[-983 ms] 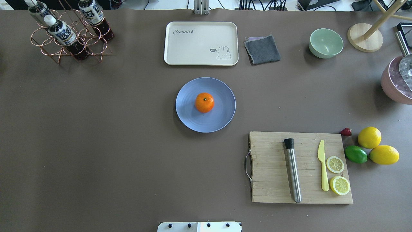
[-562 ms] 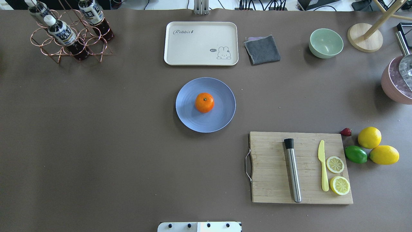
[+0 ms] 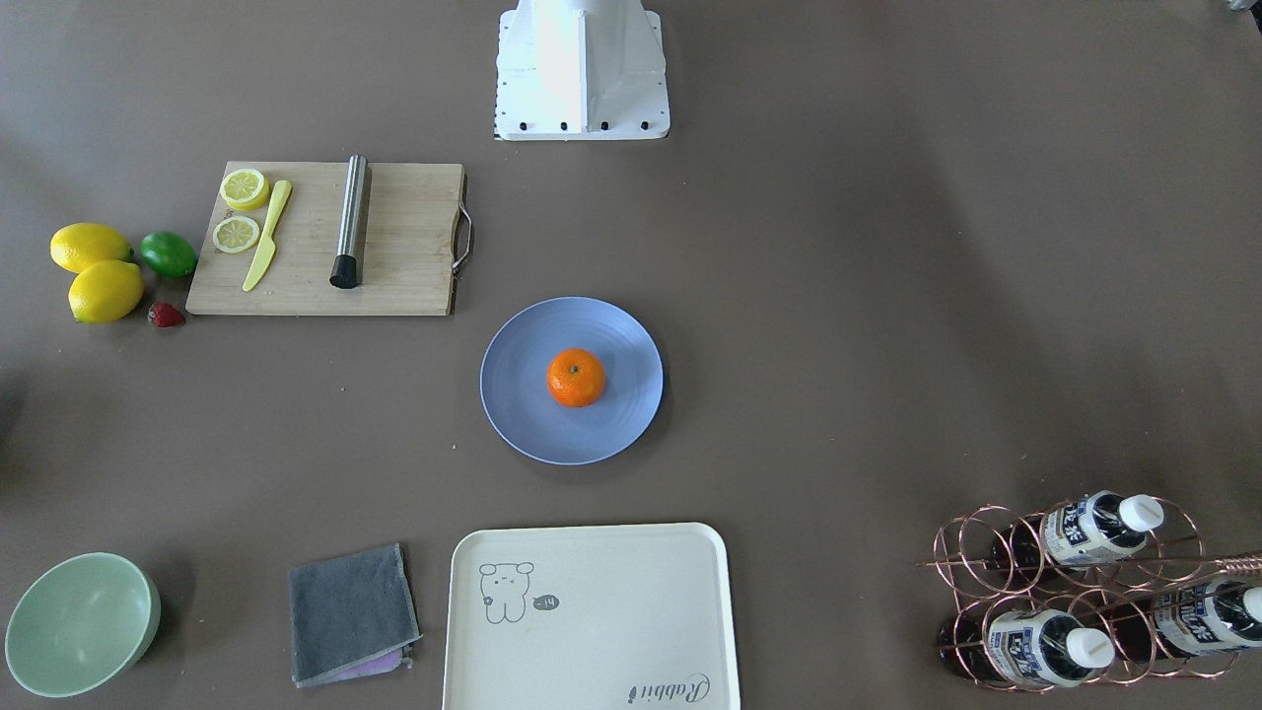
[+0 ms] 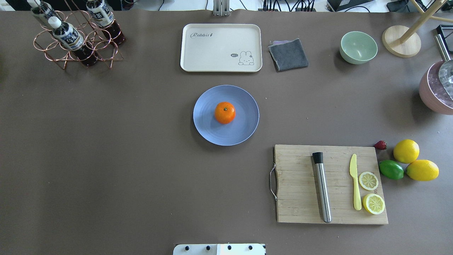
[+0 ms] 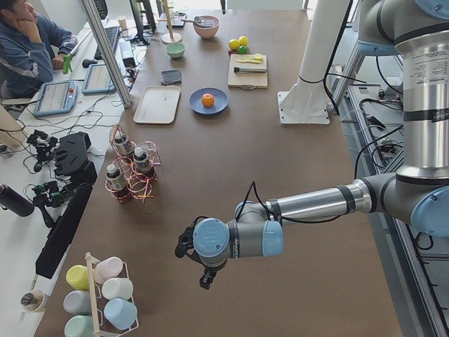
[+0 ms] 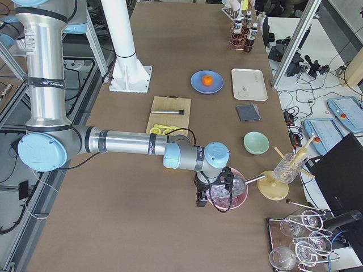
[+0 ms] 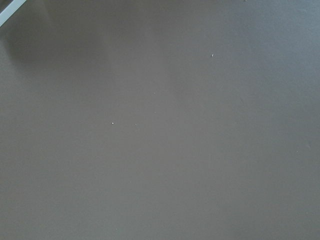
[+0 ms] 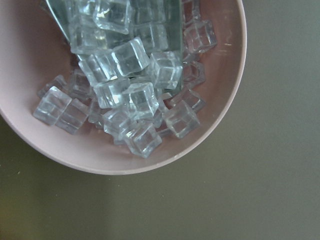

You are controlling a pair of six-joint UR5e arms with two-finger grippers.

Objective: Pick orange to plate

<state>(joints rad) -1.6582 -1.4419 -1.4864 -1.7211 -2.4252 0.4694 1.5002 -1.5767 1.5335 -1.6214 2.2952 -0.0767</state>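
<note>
The orange [image 4: 224, 112] [image 3: 577, 377] rests stem-up in the middle of the light-blue plate [image 4: 244, 129] [image 3: 513, 394] at the table's centre. No gripper touches it. My left gripper [image 5: 188, 244] shows only in the exterior left view, low over bare table far to the plate's left; it is open. My right gripper [image 6: 211, 190] shows only in the exterior right view, above the pink bowl of ice cubes [image 8: 125, 100] at the table's right end; it is open too.
Cream tray [image 4: 221, 47], grey cloth [image 4: 288, 54] and pale green bowl [image 4: 358, 47] lie behind the plate. A cutting board [image 4: 300, 191] with muddler, knife and lemon slices sits front right, beside two lemons [image 4: 406, 151] and a lime [image 4: 391, 169]. A wire bottle rack [image 4: 76, 39] stands back left.
</note>
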